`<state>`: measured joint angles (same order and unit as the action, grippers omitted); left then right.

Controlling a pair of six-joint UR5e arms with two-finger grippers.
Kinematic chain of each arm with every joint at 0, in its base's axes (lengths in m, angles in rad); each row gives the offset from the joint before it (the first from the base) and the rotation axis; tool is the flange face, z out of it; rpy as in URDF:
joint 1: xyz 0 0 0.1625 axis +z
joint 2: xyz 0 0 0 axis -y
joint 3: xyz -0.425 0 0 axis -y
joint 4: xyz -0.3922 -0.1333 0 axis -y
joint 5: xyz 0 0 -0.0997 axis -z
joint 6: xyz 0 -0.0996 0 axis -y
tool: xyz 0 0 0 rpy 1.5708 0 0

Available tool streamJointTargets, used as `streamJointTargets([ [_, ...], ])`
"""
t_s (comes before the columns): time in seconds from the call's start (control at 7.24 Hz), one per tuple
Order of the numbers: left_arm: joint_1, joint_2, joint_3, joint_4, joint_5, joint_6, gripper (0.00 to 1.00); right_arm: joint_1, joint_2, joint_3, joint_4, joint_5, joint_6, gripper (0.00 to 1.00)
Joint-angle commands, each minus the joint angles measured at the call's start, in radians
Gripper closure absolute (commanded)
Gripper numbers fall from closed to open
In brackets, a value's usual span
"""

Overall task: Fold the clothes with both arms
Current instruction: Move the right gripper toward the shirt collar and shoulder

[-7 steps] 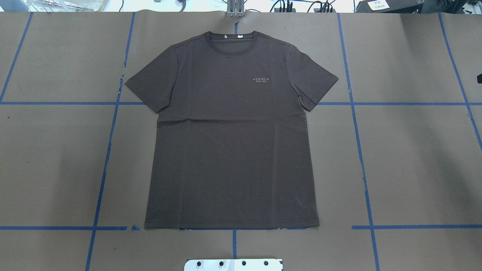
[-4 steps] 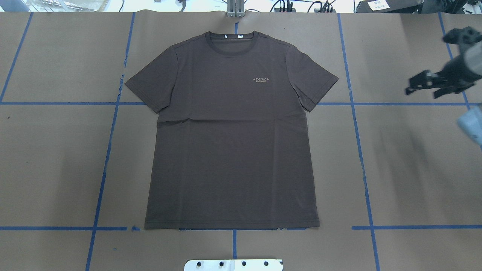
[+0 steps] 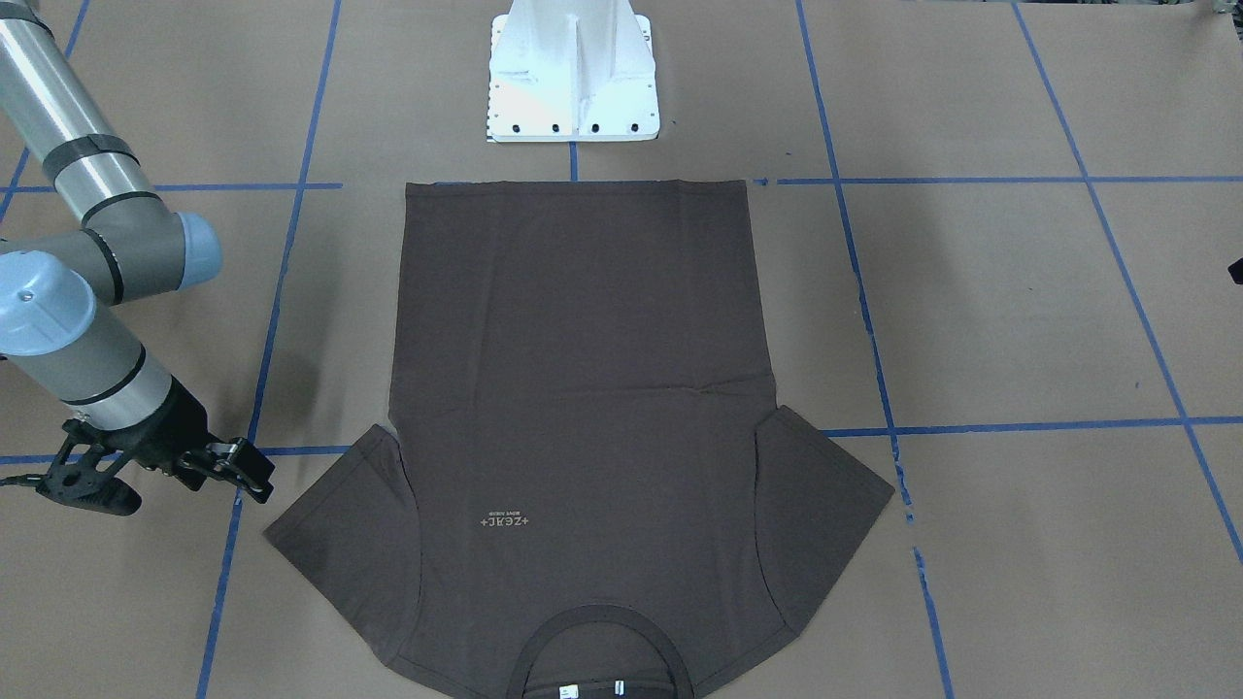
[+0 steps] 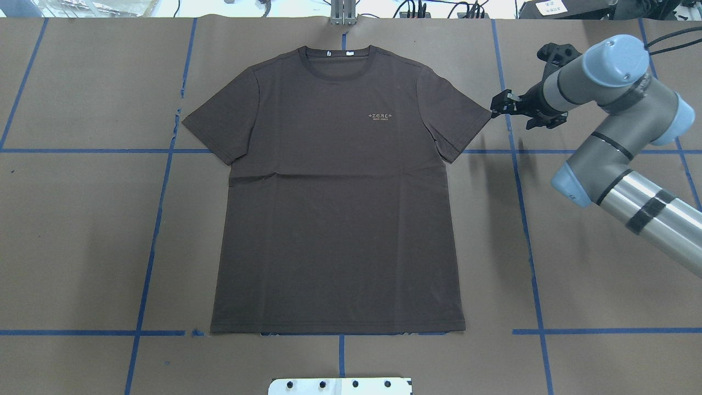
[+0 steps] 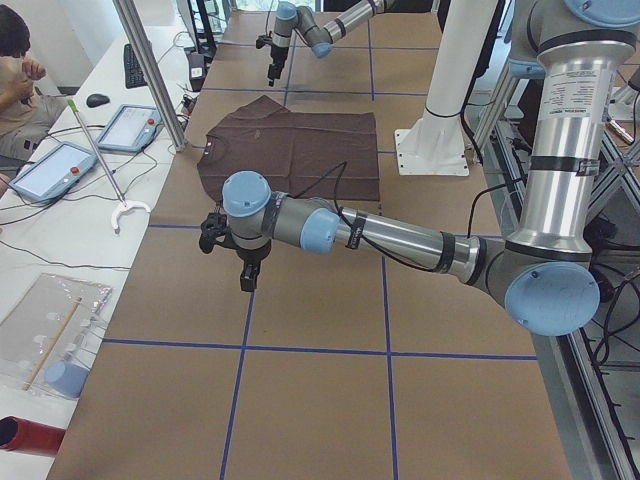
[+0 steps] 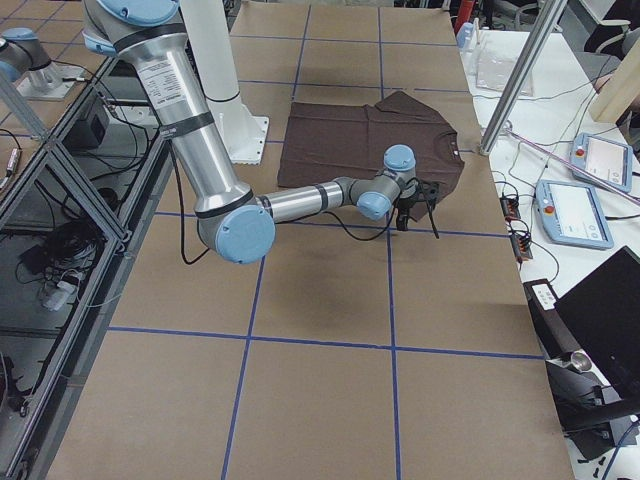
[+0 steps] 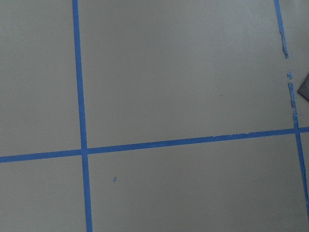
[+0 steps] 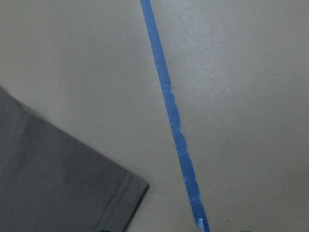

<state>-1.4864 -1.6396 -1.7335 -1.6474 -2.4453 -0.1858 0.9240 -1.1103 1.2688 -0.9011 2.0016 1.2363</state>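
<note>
Swinging in from the edge of the overhead view, the right arm [image 4: 620, 181] has come much closer than it was a moment ago, while the T-shirt [image 4: 334, 219] has stayed put. In the front-facing view the T-shirt lies flat and face up on the brown paper [image 3: 1020, 311]. Its collar is at 6 o'clock and its bottom edge is at 12 o'clock, near the white base [image 3: 573, 68]. The right gripper [image 3: 254, 476] is at 8 o'clock from the shirt's middle, just beside a sleeve [image 3: 340, 524]. Its fingers are apart. In the overhead view the same gripper is at 2 o'clock from the shirt's middle, next to the sleeve tip and over a line of blue tape [image 4: 521, 219]. In the left side view the big near left arm [image 5: 400, 235] reaches over the paper. The left gripper [image 5: 247, 275] points down, well apart from the shirt, which lies toward 12 o'clock from it. I cannot tell if it is spread or closed. A person [image 5: 20, 70] sits at 10 o'clock by two tablets [image 5: 55, 165]. In the right side view the right gripper hangs at the shirt's 5 o'clock corner. The left wrist view shows paper and crossing tape, with a tiny dark bit of shirt at 3 o'clock. The right wrist view shows the sleeve corner at 7 o'clock and tape running from 12 to 6.
</note>
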Motion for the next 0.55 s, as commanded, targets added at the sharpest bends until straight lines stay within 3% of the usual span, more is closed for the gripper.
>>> streamJointTargets([
  [0.0, 0.000, 0.001, -0.018, -0.003, 0.000, -0.001, 0.00, -0.014, 0.067, -0.089, 0.004, -0.053, 0.017, 0.15],
  [0.41, 0.000, 0.001, -0.023, -0.003, 0.002, 0.000, 0.00, -0.027, 0.072, -0.106, 0.002, -0.061, 0.009, 0.23],
])
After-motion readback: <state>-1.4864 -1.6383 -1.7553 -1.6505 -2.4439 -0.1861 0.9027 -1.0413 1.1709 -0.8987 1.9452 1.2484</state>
